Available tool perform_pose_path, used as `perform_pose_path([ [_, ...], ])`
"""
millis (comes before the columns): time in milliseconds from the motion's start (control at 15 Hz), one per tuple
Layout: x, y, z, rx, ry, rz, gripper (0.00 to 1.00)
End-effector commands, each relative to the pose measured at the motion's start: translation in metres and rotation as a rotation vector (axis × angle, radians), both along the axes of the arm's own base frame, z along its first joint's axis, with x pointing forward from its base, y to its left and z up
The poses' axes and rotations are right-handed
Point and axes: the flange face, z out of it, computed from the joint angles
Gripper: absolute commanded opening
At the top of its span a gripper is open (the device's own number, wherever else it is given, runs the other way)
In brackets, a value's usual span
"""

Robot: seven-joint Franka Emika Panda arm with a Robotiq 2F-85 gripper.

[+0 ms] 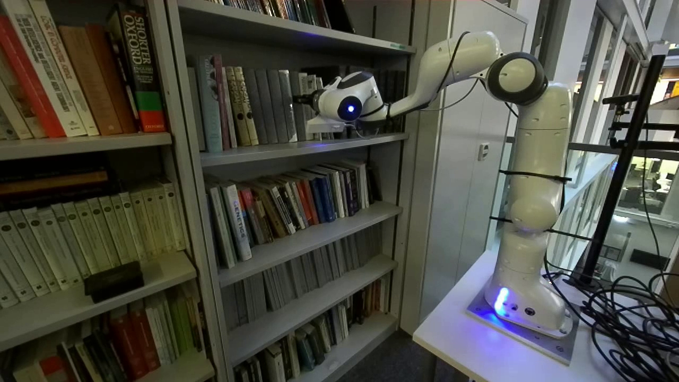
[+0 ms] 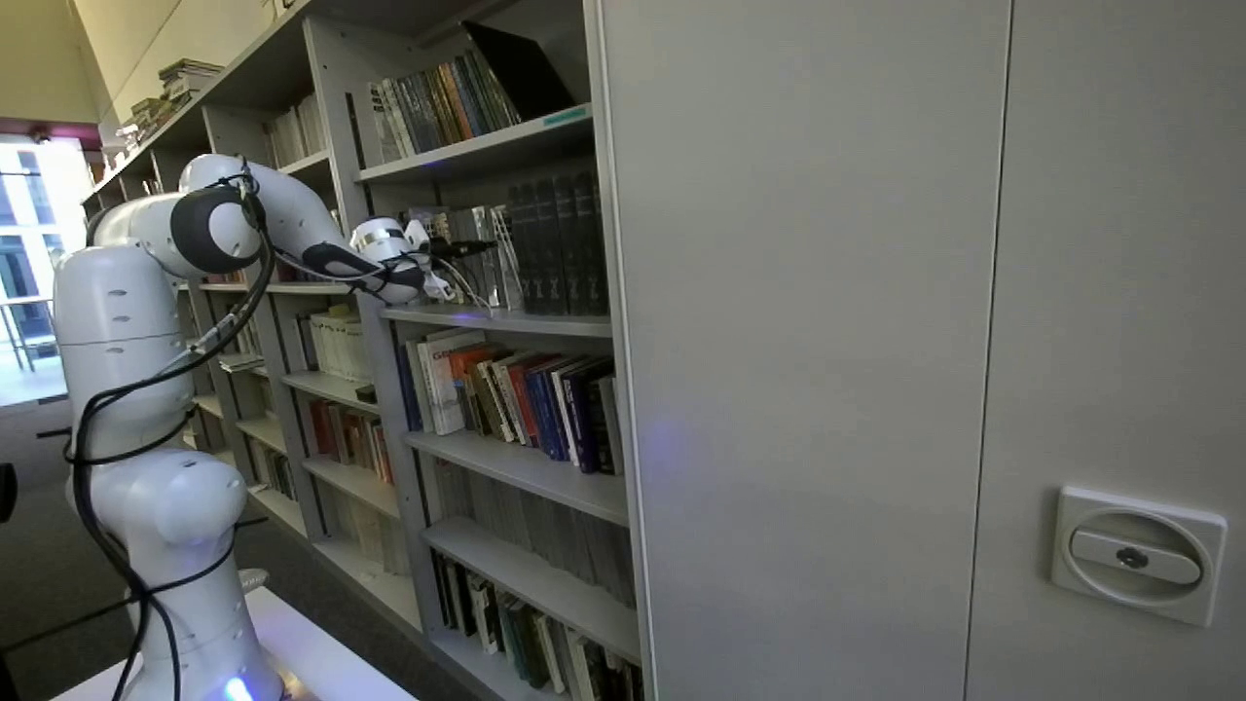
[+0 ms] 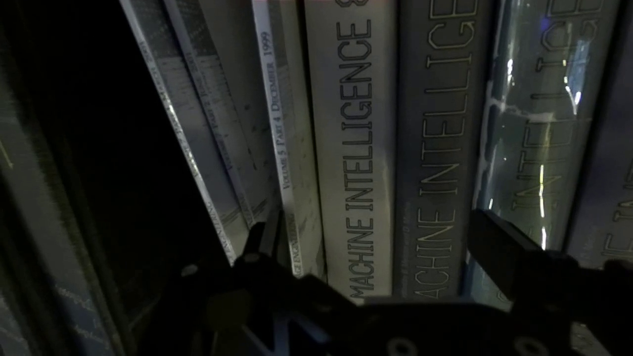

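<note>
Black and spread wide, the hand point(image 3: 377, 232) is nearest us in the wrist view. Just beyond it we see a pale "Machine Intelligence" book point(image 3: 357, 148) and a darker book point(image 3: 441, 148), upright on a grey shelf point(image 1: 286, 150); in such dimness we cannot tell whether either touches it. Beside the pale one, thin journals point(image 3: 277, 118) tilt; farther along, in an exterior view, stand black volumes point(image 2: 560, 243).
</note>
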Motion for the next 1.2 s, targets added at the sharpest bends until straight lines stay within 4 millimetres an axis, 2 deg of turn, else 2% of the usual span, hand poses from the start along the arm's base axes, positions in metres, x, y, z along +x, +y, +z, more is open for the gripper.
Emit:
perform_pose_path([
  [0, 0.01, -0.01, 0.012, -0.012, -0.053, -0.011, 1.0],
  [467, 0.014, -0.025, 0.016, -0.008, -0.063, -0.033, 1.0],
  [1133, 0.018, -0.034, 0.005, -0.007, -0.044, -0.041, 1.0],
])
